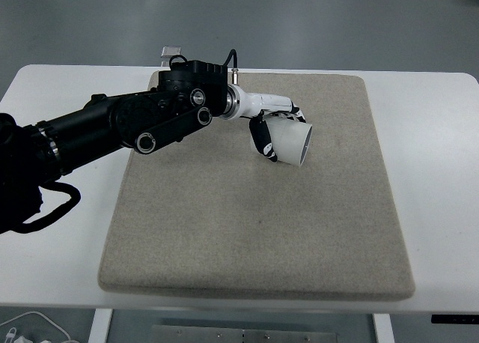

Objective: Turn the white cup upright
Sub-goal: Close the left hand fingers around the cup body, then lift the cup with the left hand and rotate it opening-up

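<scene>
So the left arm [112,129] comes in from the left edge and stretches up and to the right, black and chunky, ending in a white wrist section. The left hand [271,130] sits in the upper middle of the frame with its fingers wrapped round the white cup [288,141], clamped on it. The cup's lying on its side, tilted, open mouth pointing toward the lower right. Can't tell if it's touching the beige mat [254,223] or just above it. The mat covers most of the white surface [438,178]. Some white cable [30,329] shows at the bottom left corner.
</scene>
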You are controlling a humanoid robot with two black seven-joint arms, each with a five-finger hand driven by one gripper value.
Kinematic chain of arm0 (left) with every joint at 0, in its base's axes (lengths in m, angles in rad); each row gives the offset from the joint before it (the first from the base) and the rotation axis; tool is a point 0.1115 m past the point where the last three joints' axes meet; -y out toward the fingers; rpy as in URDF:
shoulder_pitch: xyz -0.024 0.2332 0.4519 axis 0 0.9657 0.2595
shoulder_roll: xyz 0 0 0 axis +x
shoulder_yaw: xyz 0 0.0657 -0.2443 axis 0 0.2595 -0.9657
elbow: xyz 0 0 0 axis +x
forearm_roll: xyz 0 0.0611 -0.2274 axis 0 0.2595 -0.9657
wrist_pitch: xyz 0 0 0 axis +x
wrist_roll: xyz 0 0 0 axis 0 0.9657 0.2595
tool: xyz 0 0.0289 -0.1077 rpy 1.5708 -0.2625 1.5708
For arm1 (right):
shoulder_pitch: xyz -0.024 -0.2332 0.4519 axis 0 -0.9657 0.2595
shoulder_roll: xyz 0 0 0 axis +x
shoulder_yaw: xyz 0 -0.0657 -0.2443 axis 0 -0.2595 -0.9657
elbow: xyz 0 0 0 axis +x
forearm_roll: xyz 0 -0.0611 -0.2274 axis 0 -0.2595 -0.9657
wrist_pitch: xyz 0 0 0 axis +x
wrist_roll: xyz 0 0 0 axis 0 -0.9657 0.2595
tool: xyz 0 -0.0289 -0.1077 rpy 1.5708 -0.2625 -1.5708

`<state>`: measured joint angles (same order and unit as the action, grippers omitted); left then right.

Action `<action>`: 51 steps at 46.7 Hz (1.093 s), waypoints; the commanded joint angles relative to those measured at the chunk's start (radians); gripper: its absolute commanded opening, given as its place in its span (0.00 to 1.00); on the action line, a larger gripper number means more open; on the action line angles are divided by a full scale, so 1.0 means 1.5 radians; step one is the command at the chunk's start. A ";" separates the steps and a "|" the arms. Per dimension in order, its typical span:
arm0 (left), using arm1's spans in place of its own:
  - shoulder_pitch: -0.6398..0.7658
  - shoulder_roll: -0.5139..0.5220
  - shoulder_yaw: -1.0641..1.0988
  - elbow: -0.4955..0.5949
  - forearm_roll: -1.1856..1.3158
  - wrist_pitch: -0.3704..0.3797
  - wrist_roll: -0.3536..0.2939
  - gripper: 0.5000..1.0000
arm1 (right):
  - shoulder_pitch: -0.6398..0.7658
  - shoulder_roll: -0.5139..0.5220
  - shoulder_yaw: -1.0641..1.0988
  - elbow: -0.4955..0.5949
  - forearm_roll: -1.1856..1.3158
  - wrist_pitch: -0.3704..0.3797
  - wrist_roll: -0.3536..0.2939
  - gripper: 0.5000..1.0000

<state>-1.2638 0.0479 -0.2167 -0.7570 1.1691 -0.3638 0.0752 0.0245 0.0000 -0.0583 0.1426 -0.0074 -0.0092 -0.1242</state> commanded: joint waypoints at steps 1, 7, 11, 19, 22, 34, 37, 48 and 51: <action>-0.001 0.003 -0.015 0.011 -0.014 -0.004 -0.001 0.00 | 0.000 0.000 0.000 0.000 0.000 0.000 0.000 0.86; -0.003 0.006 -0.037 0.035 -0.063 -0.009 -0.002 0.00 | 0.000 0.000 0.000 0.000 0.000 0.000 0.000 0.86; -0.010 0.010 -0.039 0.053 -0.115 -0.010 -0.007 0.00 | 0.000 0.000 0.000 0.000 0.000 0.000 0.000 0.86; -0.013 0.029 -0.040 0.071 -0.232 -0.027 -0.014 0.00 | 0.000 0.000 0.000 0.000 0.000 0.000 0.000 0.86; -0.013 0.039 -0.040 0.077 -0.275 -0.030 -0.018 0.00 | 0.000 0.000 0.000 0.000 0.000 0.000 0.000 0.86; 0.000 0.050 -0.102 0.103 -0.400 -0.047 -0.039 0.00 | 0.000 0.000 0.000 0.000 0.000 0.000 0.000 0.86; 0.007 0.050 -0.134 0.113 -0.409 -0.054 -0.049 0.00 | 0.000 0.000 0.000 0.000 0.000 0.000 0.000 0.86; 0.052 0.050 -0.212 0.118 -0.413 -0.080 -0.101 0.00 | 0.000 0.000 0.000 -0.001 0.000 0.000 0.000 0.86; 0.069 0.051 -0.234 0.119 -0.413 -0.087 -0.121 0.00 | 0.000 0.000 0.000 0.000 0.000 0.000 0.000 0.86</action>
<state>-1.1864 0.1217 -0.5350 -0.5790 0.5496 -0.4843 -0.0776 0.0245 0.0000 -0.0583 0.1419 -0.0078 -0.0092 -0.1242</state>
